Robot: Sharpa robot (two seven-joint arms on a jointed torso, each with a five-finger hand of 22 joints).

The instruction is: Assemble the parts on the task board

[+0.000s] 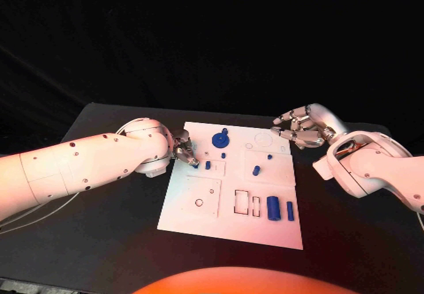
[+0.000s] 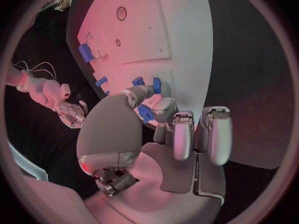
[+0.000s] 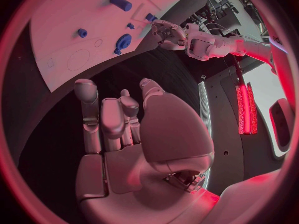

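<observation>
Nearest the head camera, the near edge of the white board [image 1: 231, 236], flat on the black table [image 1: 106, 245]. Just up from that edge, on the board's right side, a wide blue block [image 1: 274, 208] and a thin blue bar [image 1: 290, 211] side by side, next to an outlined slot [image 1: 242, 203]. Further left, a square panel with a small hole [image 1: 200, 202].

Mid-board: a short blue peg [image 1: 256, 171] upright, a smaller blue stub [image 1: 270, 156] above it, and a little blue piece [image 1: 208, 165] near the left side. At the far end, a round blue gear with a knob [image 1: 221, 141], close to the board's far edge.

Left hand [image 1: 183, 150] at the board's left edge, over it. From the left wrist camera, thumb and one finger pinching a small blue part [image 2: 147, 114] between their tips, right at the board's rim; other fingers [image 2: 214, 134] extended alongside one another, clear of the part. Two more blue pieces [image 2: 156, 86] just beyond the fingertips on the board.

Right hand [image 1: 299, 130] off the board's far right corner, above the table, apart from every piece. Fingers [image 3: 87, 109] half-curled and loosely apart in the right wrist view, thumb alongside, nothing between them.
</observation>
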